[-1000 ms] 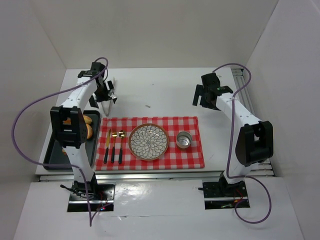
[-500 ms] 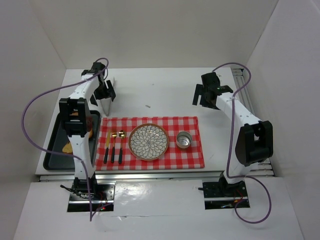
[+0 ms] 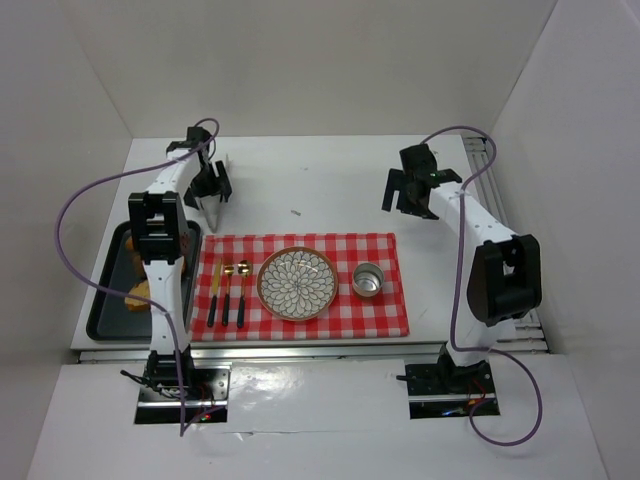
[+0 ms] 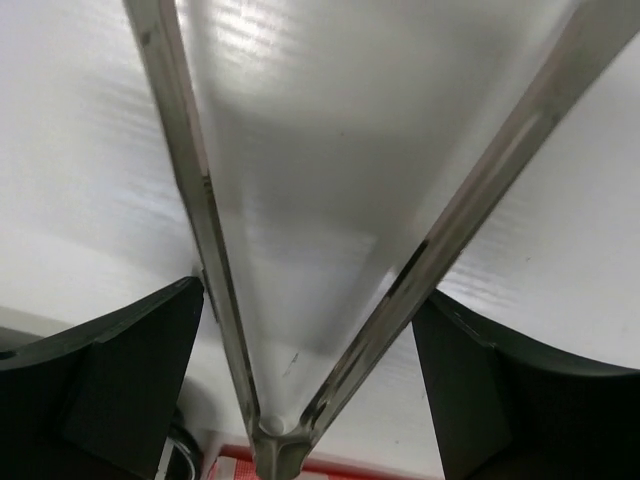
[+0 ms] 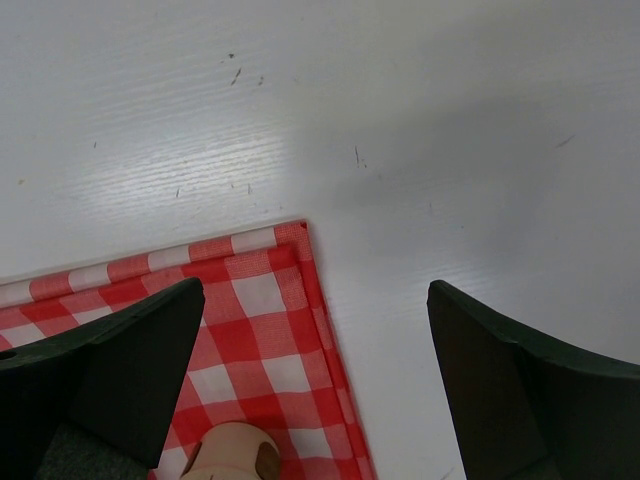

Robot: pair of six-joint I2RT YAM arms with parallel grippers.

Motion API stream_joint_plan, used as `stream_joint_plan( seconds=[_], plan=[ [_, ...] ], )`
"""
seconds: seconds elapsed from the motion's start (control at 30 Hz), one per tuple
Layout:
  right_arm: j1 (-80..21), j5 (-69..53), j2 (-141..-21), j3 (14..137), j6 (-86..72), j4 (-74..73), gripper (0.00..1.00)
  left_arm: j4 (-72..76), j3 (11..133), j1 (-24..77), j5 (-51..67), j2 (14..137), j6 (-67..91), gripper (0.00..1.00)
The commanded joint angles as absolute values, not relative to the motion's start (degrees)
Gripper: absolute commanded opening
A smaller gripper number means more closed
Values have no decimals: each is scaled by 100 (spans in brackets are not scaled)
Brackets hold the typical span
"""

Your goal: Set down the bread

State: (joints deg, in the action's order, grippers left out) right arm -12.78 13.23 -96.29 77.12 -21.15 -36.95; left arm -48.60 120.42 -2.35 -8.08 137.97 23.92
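Nearest the arms' bases lay the red checked cloth (image 3: 385, 300) with cutlery (image 3: 227, 295), the patterned plate (image 3: 297, 283) bare of food, and a small metal cup (image 3: 367, 280). To its left sat the dark tray (image 3: 103, 312). The left arm rose from its base and ran straight over that tray, hiding much of it. Two golden-brown pieces (image 3: 133, 243) (image 3: 140, 293) showed at the arm's left side. Whether either was the bread I could not tell, and I judged the roll to lie in the tray under the arm. Farther out the left forearm reached past the tray's far end. There the left fingers (image 4: 120, 390) were starting to close around the tongs (image 4: 200, 200), the blades spread wide and lying on the white surface (image 3: 300, 190) just beyond the cloth's far left corner. The step in hand looked like picking up the tool, the pick-up not yet made. The next move would call for bringing the tongs over the tray, straddling the roll, squeezing, then carrying it to the plate. Across the way, the right arm bent at its elbow and reached in over the cloth's far right corner, the right fingers (image 5: 100, 370) released and holding nothing.
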Motion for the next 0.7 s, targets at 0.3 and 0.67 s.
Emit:
stream_joint_plan(
  seconds=[0.3, 0.67],
  plan=[
    [-1310, 1459, -9967, 8174, -2065, -3735, 100, -4597, 12761, -290, -668, 13843, 2320, 56],
    [-1310, 1564, -10134, 8411, -2065, -3850, 100, -4175, 12623, -237, -554, 12386, 2373, 38]
  ],
)
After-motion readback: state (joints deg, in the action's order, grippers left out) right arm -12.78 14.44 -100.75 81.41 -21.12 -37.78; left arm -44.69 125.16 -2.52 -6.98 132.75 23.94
